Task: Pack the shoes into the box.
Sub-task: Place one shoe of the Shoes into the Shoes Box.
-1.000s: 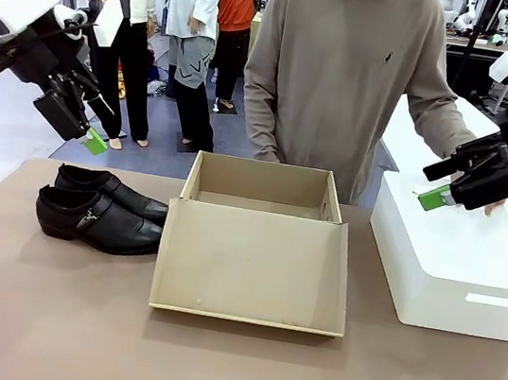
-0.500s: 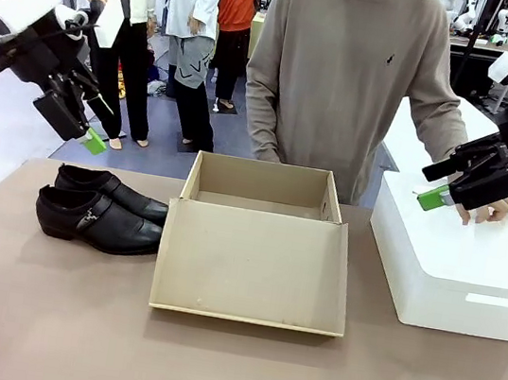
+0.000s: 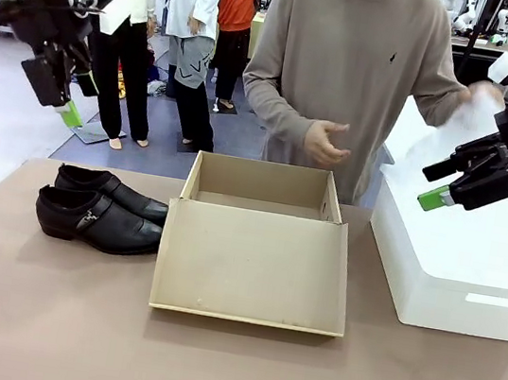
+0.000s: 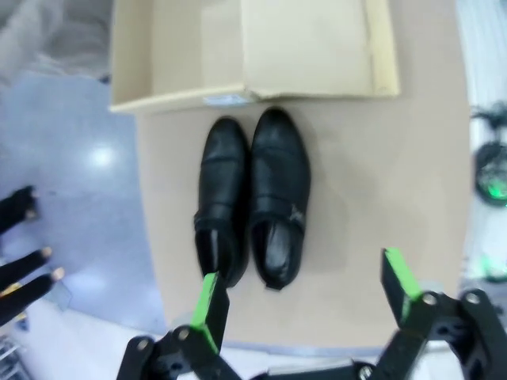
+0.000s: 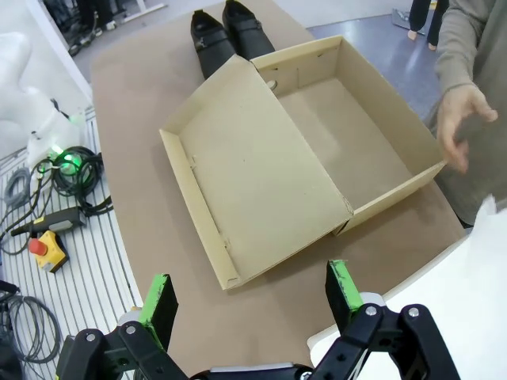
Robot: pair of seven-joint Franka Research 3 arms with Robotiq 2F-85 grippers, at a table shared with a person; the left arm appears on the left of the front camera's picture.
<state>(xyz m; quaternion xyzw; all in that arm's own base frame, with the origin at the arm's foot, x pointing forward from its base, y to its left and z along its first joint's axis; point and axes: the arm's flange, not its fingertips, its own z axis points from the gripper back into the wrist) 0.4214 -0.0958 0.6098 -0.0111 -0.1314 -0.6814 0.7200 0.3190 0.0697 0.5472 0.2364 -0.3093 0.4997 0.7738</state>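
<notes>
Since a moment ago the left arm has lifted up and away toward its own side, so its left gripper (image 4: 303, 286) now hangs higher above the table (image 3: 43, 321). Across the table the person has raised both hands: one hand (image 3: 323, 143) now hovers open over the box (image 3: 260, 181), and the other is up by the shoulder with something white and blurred, perhaps thin paper (image 3: 455, 124). The right arm sits about where it was.

Both grippers stand spread wide with nothing between their green pads. The left gripper looks straight down on the shoes (image 3: 97, 216) from well above. The right gripper (image 5: 249, 283) hangs above the near edge of the white block (image 3: 453, 268), clear of it.

By count there are two shoes, one box, one white block, two grippers and two hands of the person. The lid (image 3: 254, 267) lies flat, folded out toward the near side. The shoes lie side by side on the table just beside the box on the robot's left, toes right up against its side; whether they touch it I cannot tell. The box is open beyond the lid, bare cardboard inside. The white block stands on the right, apart from the box.
</notes>
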